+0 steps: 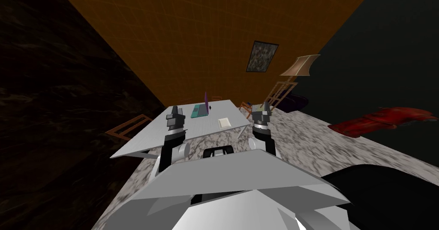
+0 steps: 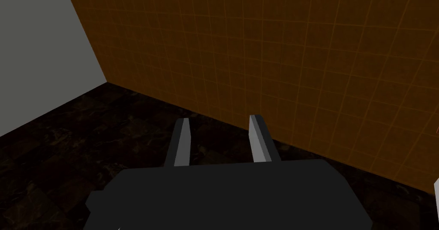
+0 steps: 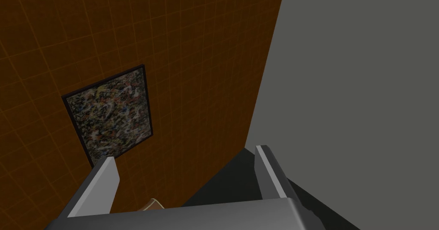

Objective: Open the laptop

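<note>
Grippers empty, left gripper [image 2: 220, 126] with its 2 blades narrowly parted, right gripper [image 3: 186, 154] spread wide, we hang well short of the teal laptop [image 1: 199, 110] far across the grey table [image 1: 171, 137], so a stretched reach may shove its seemingly upright purple lid [image 1: 206, 99] over.

Holding right gripper [image 3: 185, 153] and left gripper [image 2: 220, 119] raised ahead, right spread wide, left narrower, probably only partly open.
</note>
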Tool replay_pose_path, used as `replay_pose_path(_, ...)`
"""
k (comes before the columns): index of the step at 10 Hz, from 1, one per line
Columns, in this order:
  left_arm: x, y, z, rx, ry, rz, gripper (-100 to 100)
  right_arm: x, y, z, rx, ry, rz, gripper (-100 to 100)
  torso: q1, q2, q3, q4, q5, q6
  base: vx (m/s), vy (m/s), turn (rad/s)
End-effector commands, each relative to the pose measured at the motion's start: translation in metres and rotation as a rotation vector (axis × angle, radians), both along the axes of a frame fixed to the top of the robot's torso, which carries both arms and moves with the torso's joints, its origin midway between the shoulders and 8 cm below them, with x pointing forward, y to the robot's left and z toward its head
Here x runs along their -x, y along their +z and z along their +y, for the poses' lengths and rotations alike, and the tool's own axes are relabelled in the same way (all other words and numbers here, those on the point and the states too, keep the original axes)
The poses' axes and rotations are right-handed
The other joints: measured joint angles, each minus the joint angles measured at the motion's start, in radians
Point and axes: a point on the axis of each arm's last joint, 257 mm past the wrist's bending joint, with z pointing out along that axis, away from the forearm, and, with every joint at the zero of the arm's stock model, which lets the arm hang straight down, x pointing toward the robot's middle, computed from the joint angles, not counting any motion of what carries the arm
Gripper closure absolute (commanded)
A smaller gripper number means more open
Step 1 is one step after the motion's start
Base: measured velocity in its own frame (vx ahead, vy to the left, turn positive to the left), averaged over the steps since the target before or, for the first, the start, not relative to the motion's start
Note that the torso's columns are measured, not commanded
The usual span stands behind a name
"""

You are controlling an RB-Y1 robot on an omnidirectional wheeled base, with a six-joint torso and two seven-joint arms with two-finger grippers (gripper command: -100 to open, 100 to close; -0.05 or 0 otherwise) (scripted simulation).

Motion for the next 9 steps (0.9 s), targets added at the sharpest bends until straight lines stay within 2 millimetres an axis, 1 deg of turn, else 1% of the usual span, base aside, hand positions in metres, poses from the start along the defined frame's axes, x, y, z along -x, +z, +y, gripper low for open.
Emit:
replay_pose_path(1, 0.0, 0.0, 0.0, 0.0, 0.0, 0.0, 0, 0.0, 0.0, 0.0, 0.0, 0.0, 0.0, 0, 0.0, 0.074, -0.148, 0.074, 0.0, 0.0, 0.0, 0.0, 0.0)
replay_pose_path(2, 0.0, 0.0, 0.0, 0.0, 0.0, 0.0, 0, 0.0, 0.0, 0.0, 0.0, 0.0, 0.0, 0, 0.0, 0.148, -0.295, 0.148, 0.0, 0.0, 0.0, 0.0, 0.0)
replay_pose_path(3, -0.007, -0.008, -0.002, -0.051, -0.013, 0.019, -100, 0.0, 0.0, 0.0, 0.0, 0.0, 0.0, 0, 0.0, 0.221, -0.443, 0.221, 0.0, 0.0, 0.004, -0.01, -0.036)
replay_pose_path(4, -0.011, -0.013, -0.003, -0.077, -0.017, 0.031, -100, 0.0, 0.0, 0.0, 0.0, 0.0, 0.0, 0, 0.0, 0.255, -0.512, 0.254, 0.0, 0.0, -0.001, -0.02, -0.048)
replay_pose_path(5, -0.016, -0.018, -0.003, -0.103, -0.019, 0.043, -100, 0.0, 0.0, 0.0, 0.0, 0.0, 0.001, 0, 0.0, 0.265, -0.531, 0.264, 0.0, 0.0, -0.003, -0.024, -0.042)
replay_pose_path(8, -0.034, -0.037, 0.003, -0.181, -0.01, 0.081, -100, 0.0, 0.0, 0.0, 0.0, 0.0, 0.001, 0, -0.001, 0.268, -0.537, 0.268, 0.0, 0.0, 0.001, -0.035, -0.053)
replay_pose_path(9, -0.035, -0.04, 0.003, -0.18, -0.009, 0.087, -100, 0.0, 0.0, 0.0, 0.0, 0.0, 0.001, 0, 0.0, 0.268, -0.537, 0.268, 0.0, 0.0, 0.003, -0.026, -0.023)
